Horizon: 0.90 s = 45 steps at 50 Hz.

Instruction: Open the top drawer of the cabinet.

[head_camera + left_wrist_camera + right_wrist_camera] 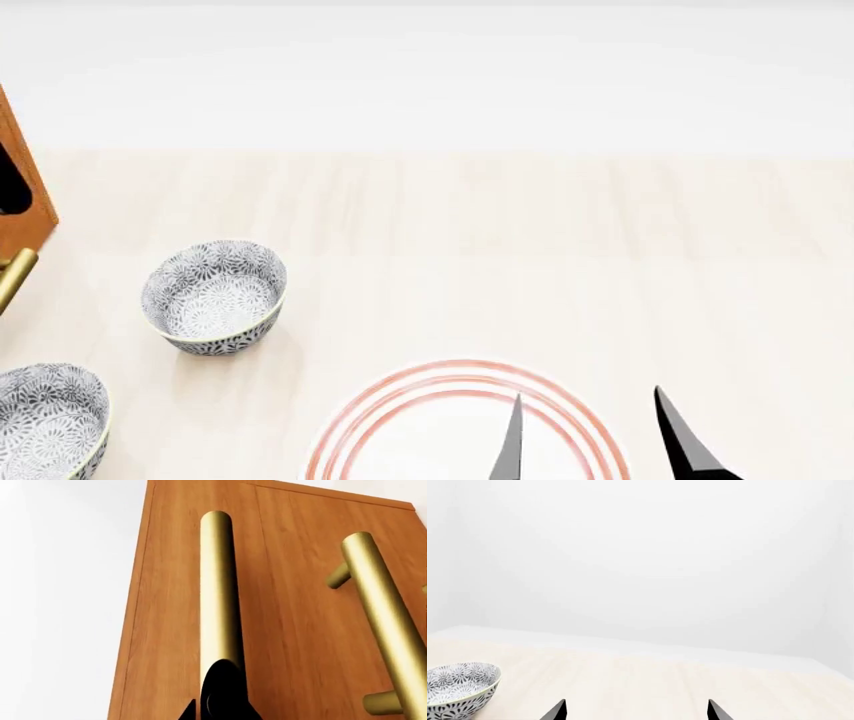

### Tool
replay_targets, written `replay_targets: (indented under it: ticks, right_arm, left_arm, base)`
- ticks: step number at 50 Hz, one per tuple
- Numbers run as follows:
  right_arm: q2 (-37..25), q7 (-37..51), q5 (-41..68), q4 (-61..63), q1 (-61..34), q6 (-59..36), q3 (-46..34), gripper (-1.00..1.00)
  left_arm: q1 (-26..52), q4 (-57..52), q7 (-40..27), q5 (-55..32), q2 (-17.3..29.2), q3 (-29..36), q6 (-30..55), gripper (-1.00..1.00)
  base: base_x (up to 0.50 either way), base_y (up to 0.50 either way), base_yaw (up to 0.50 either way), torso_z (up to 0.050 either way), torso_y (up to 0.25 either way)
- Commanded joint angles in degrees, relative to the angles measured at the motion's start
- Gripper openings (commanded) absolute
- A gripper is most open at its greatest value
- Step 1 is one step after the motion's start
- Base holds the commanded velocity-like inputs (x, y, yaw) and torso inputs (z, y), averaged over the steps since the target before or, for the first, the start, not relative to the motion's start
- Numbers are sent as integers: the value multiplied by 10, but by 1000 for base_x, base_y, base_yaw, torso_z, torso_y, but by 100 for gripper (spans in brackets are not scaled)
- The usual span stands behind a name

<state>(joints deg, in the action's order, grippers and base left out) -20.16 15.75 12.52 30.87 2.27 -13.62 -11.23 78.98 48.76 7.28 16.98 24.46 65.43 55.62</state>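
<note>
The left wrist view is filled by the orange-brown cabinet (300, 630) and two brass bar handles. The top drawer (180, 605) lies along the cabinet's outer edge, against white background. My left gripper (213, 707) is shut on that drawer's handle (219, 590), and its black fingers (225, 690) cover the bar's near end. The lower drawer's handle (383, 620) runs beside it, untouched. Both drawer fronts look level. In the head view only a corner of the cabinet (24, 210) shows at the far left. My right gripper (594, 440) (636, 710) hangs open and holds nothing.
Two grey patterned bowls (216, 295) (47, 420) stand on the pale wooden table (534, 230) to the right of the cabinet. One bowl (460, 685) also shows in the right wrist view. A white plate with red rings (400, 440) lies under my right gripper.
</note>
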Motion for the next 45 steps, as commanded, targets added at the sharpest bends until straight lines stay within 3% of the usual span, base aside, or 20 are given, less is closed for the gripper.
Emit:
replay_targets:
  ticks: [1,18,45]
  right_arm:
    - [-2,2,1,-1,1,1,-2,100]
    - [-5,2,6,1,1,1,-4,100]
    - [-9,6,10,1,0,1,-7,100]
  left_arm:
    - [2,-62,-5,-1,15,4,13,-100]
    - [3,-219,35,21,35,29,60,-100]
    - [3,-251,45,27,37,35,71,-100]
  base:
    - [0,0,0,0,0]
    - [0,0,-2,0,2]
    - [0,0,-1,1,2]
